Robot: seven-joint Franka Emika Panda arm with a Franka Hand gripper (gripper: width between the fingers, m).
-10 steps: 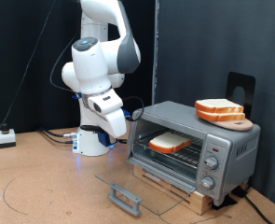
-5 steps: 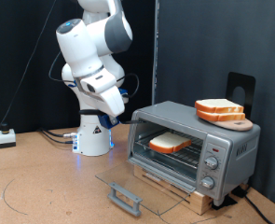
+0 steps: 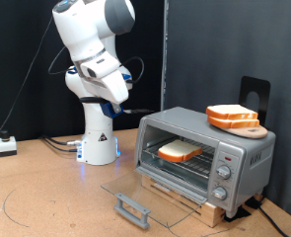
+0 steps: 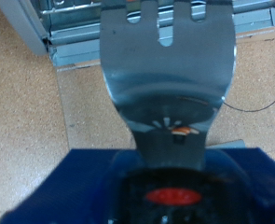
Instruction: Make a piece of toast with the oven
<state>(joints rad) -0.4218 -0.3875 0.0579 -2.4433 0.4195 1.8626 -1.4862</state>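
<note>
The oven [image 3: 234, 158] stands at the exterior view's right on a wooden base, with its glass door [image 3: 145, 193] folded down flat. The piece of toast [image 3: 180, 151] lies on the wire rack inside. My gripper [image 3: 116, 101] hangs high at the exterior view's left of the oven, well clear of it. In the wrist view a slotted metal spatula [image 4: 170, 65] sticks out from a blue block [image 4: 90, 187] at the hand and hides the fingers. The blade is bare. The oven's open front [image 4: 81, 28] shows beyond the blade.
A stack of similar slices [image 3: 232, 118] sits on a wooden board on the oven's roof. The door's grey bar handle [image 3: 131, 208] juts out low over the table. A small white box [image 3: 5, 145] and cables lie near the arm's base.
The arm has risen. The toast stays on the rack and the door stays down.
</note>
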